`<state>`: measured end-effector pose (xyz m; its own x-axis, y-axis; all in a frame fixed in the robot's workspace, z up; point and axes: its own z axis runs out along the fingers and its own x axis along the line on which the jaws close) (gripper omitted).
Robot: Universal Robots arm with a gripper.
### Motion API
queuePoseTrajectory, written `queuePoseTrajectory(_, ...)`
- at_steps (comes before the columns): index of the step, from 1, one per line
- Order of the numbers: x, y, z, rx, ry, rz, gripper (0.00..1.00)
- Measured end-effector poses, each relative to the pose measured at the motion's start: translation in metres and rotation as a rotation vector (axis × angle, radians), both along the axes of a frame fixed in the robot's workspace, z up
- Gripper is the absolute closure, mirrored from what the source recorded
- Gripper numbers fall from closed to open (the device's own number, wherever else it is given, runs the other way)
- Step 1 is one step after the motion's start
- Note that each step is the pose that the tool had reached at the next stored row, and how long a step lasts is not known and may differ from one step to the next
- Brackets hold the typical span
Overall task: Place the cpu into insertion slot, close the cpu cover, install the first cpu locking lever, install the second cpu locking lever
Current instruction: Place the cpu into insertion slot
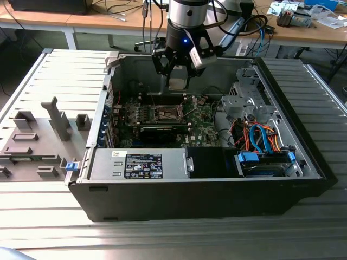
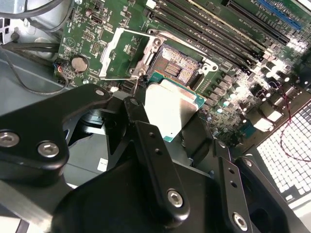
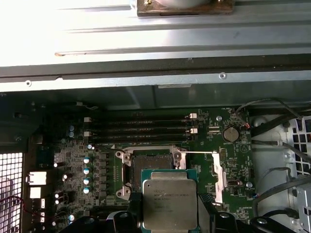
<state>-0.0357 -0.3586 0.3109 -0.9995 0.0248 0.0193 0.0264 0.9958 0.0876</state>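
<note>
An open computer case (image 1: 162, 197) is lying on a ribbed metal table (image 1: 43, 227), with cable-strewn wooden desks (image 1: 309, 33) standing behind it. The gripper (image 1: 178, 81) is hovering over the green motherboard (image 1: 201, 127) inside the case, its fingers narrowed and clamping opposite edges of the cpu (image 3: 169, 204), which is hanging metal-side up in the air above the bare insertion slot (image 3: 151, 167). The cpu cover (image 2: 118, 54) is standing swung open beside that slot.
</note>
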Motion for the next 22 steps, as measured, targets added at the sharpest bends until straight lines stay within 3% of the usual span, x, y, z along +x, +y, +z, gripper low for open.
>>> queuePoseTrajectory(2,0.0000,0.0000,-0.0075,-0.0036,0.0000,-0.003,0.46)
queuePoseTrajectory(6,0.0000,0.0000,-0.0075,-0.0037,0.0000,-0.004,0.46)
queuePoseTrajectory(8,0.0000,0.0000,-0.0104,-0.0038,0.0000,-0.024,0.46)
queuePoseTrajectory(22,0.0000,0.0000,-0.0105,-0.0082,-0.0001,-0.036,0.46)
